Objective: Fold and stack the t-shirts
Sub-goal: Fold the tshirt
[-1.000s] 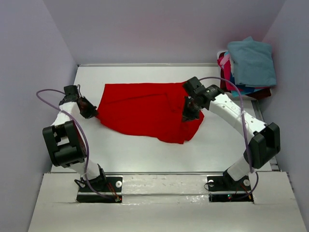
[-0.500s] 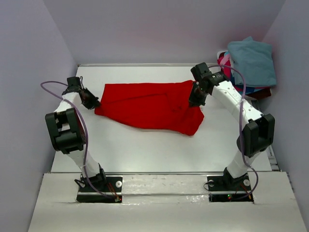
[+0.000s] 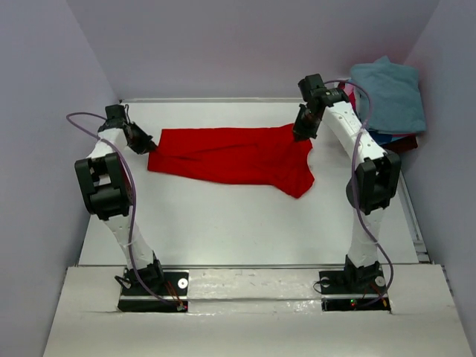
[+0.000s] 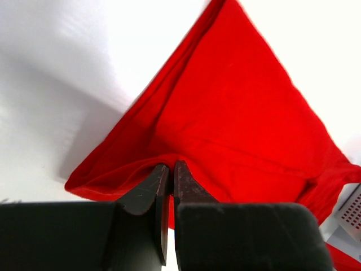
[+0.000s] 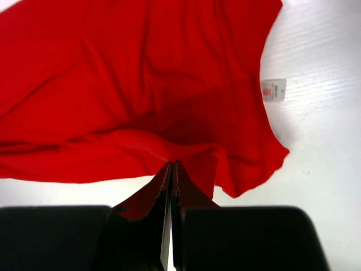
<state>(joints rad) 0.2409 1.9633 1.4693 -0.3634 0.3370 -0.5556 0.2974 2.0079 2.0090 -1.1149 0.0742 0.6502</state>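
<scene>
The red shirt (image 3: pixel 230 156) is stretched across the far half of the bench (image 3: pixel 223 230), held at both ends. The left jaws are clamped together on a fold of cloth at its left edge, and the right jaws are pinched shut on the right of its near side; both wrist views show red cloth running right into the closed tips. Between the two grips the far edge runs fairly straight, while the near right part sags into a loose point towards the middle of the bench, with creases across the body. A white label (image 5: pixel 273 89) shows near the right-hand edge. The other shirts sit in a pile (image 3: pixel 383 100) at the far right corner, a teal one on top with pink and blue below, well apart from the red one. This looks like a folding step: the shirt's near side is being carried over towards its far edge, so the task seems to be under way for this garment. The next move probably calls for even tension between the two arms, lowering the cloth so the drooping corner lies flat and square, then letting go without dragging it askew.
</scene>
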